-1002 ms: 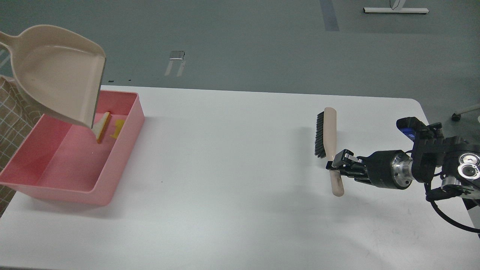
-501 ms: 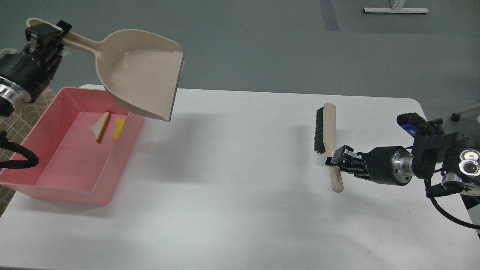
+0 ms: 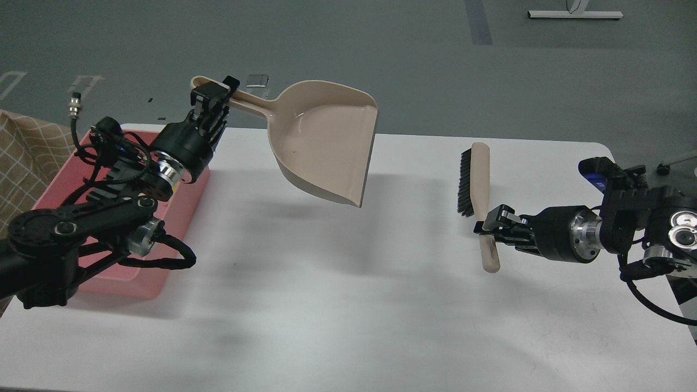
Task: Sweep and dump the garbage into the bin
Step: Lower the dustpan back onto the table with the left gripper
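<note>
My left gripper (image 3: 215, 98) is shut on the long handle of the beige dustpan (image 3: 326, 141) and holds it in the air above the middle of the white table (image 3: 326, 283), its mouth tilted down to the right; the pan looks empty. My right gripper (image 3: 488, 227) is shut on the handle of a beige brush (image 3: 475, 188) with black bristles, held just above the table at the right. The pink bin (image 3: 128, 277) stands at the left, mostly covered by my left arm. The yellow chunk and the bread slice are hidden behind that arm.
A brown checked cloth (image 3: 24, 158) hangs beside the table's left edge. The grey floor lies beyond the far edge, with a white stand base (image 3: 574, 15) far back. The table's rounded right corner (image 3: 604, 148) is near my right arm.
My left arm has carried the dustpan from over the bin rightward to above the table's middle, and now covers the bin's contents. The right gripper and brush have shifted only slightly.
</note>
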### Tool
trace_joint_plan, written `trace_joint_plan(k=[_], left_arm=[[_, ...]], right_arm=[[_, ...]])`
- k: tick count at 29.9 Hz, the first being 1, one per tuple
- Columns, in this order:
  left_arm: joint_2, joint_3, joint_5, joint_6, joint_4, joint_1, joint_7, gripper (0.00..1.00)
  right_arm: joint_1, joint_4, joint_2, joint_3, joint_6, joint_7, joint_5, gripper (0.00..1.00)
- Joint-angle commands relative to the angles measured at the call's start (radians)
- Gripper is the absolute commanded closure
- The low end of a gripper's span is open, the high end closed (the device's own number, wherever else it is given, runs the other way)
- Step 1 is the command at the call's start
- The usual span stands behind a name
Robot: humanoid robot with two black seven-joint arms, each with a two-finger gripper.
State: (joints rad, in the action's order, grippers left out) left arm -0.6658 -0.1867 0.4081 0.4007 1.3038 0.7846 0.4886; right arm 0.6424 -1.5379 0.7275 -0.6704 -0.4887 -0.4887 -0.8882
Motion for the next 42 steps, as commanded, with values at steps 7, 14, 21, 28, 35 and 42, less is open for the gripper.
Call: trace_joint_plan(k=[7,14,21,28,35,42], left_arm=[[0.132,0.001,0.0,0.088,-0.017,-0.073,0.0,1.0],[0.247,-0.004,-0.002,0.088,-0.104,-0.094,0.0,1.0],[0.29,-0.013,-0.002,0.088,-0.161,-0.131,0.0,1.0],[0.299,-0.013,-0.002,0.088,-0.224,-0.133,0.0,1.0],[0.33,-0.013,-0.002,0.088,-0.294,-0.142,0.0,1.0],[0.37,-0.004,-0.002,0.088,-0.365,-0.143,0.0,1.0]], right_arm=[[0.002,0.018,0.007,0.005,0.0,0.0,0.002,0.98],[-0.013,0.024,0.007,0.009,0.0,0.0,0.0,0.98],[-0.041,0.025,0.007,0.012,0.0,0.0,-0.003,0.98],[-0.033,0.03,0.0,0.014,0.0,0.0,-0.003,0.97],[-0.018,0.03,-0.007,0.052,0.0,0.0,-0.003,0.95],[-0.016,0.03,-0.013,0.064,0.0,0.0,-0.003,0.94]])
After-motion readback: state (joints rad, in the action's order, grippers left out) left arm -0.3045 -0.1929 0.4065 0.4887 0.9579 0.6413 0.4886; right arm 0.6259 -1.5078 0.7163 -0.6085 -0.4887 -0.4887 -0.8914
